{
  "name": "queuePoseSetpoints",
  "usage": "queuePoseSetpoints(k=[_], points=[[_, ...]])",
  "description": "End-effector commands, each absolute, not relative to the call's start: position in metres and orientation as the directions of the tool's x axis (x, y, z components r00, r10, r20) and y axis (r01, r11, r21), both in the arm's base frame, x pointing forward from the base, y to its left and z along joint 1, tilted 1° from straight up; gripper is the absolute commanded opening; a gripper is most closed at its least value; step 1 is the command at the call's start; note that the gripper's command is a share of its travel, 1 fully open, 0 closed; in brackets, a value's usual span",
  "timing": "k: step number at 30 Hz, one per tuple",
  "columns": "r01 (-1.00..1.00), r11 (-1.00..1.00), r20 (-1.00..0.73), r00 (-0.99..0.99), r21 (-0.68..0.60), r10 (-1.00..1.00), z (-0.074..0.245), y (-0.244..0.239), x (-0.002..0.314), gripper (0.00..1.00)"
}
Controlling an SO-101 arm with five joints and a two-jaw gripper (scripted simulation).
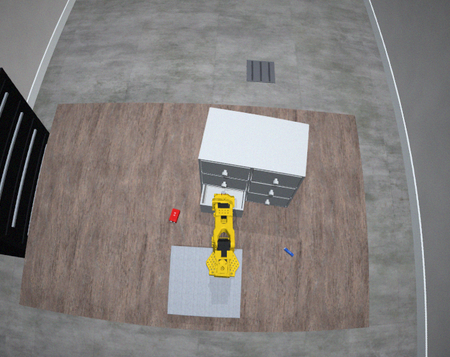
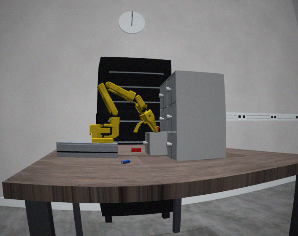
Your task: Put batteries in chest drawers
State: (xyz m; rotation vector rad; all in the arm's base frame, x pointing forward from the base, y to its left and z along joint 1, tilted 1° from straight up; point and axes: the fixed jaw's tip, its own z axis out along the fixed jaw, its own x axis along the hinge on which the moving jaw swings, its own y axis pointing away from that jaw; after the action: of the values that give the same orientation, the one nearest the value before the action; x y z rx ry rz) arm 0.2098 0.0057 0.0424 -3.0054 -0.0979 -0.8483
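The white chest (image 1: 254, 140) stands at the back of the table, and its bottom-left drawer is pulled out. My gripper (image 2: 156, 129) hangs just above that open drawer (image 2: 156, 143), pointing down into it. It is shut on a small red thing (image 2: 158, 127), which I take to be the AA battery; only its tip shows between the fingers. In the top view the arm (image 1: 222, 215) hides it. The red nine-volt battery (image 1: 174, 215) lies on the table left of the drawer; it also shows in the side view (image 2: 136, 149). The other drawers are shut.
A small blue cylinder (image 1: 289, 252) lies on the table to the right of my base; it also shows in the side view (image 2: 125, 161). My base stands on a grey plate (image 1: 205, 282). A black cabinet (image 1: 10, 161) stands beyond the table's left edge.
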Motion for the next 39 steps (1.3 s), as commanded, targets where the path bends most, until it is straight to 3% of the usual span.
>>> queuePoseSetpoints(k=[1,39], points=[[0.069,-0.998,0.508,0.859,-0.004,0.058,0.0377,0.0077,0.2069,0.00],[0.069,-0.998,0.508,0.859,-0.004,0.058,0.0377,0.0077,0.2069,0.18]])
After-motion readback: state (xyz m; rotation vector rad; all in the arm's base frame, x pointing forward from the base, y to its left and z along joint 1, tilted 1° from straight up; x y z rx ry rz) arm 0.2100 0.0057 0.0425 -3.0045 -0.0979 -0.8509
